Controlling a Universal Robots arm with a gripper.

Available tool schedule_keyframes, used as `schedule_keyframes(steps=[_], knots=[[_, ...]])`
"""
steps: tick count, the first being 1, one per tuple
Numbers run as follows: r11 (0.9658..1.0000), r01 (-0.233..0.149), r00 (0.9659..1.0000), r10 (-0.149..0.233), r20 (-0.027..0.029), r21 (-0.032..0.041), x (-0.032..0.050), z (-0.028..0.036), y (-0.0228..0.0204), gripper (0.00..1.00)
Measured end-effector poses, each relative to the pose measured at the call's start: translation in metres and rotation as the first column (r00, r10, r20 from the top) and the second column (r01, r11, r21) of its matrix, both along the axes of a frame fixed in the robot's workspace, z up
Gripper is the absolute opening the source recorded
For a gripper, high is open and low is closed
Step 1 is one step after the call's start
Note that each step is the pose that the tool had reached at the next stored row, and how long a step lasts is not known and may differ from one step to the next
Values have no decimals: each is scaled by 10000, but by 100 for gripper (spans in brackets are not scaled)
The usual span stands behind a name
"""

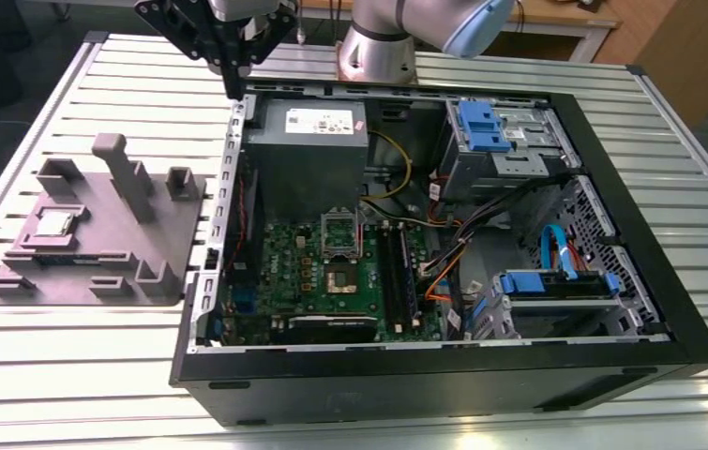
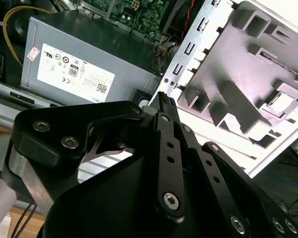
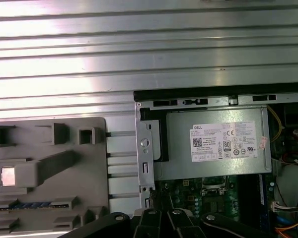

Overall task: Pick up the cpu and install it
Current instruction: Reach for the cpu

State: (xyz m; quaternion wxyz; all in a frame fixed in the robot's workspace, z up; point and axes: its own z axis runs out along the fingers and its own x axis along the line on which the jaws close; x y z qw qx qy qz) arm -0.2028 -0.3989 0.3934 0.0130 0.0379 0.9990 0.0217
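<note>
Outside the computer case, well off the wall that faces the exterior view's left, the cpu lay flat with its metal top up, seated in a shallow recess of a grey holder block. We judged that the recess was there to keep the chip square and at a known spot, free to be taken from above. A blue-labelled strip lay in a neighbouring slot of the same block, its end nearer the case than the cpu.

The case lay on its side on the slatted metal table with its panel off. We took that to be why the green motherboard faced up: its socket, near the middle of the case, could be reached from straight above. A grey power supply box sat in the case's corner beyond the socket, against the rim that runs along the top of the case in the exterior view.

Over that same corner of the case, on the side toward the holder block, the gripper hung clear of everything. Its fingers were drawn together with nothing between them, and they touched neither the case nor the block. The arm rose from behind the case and bent over its rim, with the wrist turned so that the fingers pointed down. By our reading the cpu had not yet been picked up, and the gripper stood well apart from it.
</note>
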Motion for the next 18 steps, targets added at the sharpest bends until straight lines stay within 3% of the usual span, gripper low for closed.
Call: schedule_keyframes(steps=[18], knots=[[10000,0,10000,0,1,0,-83,-2,0,10]])
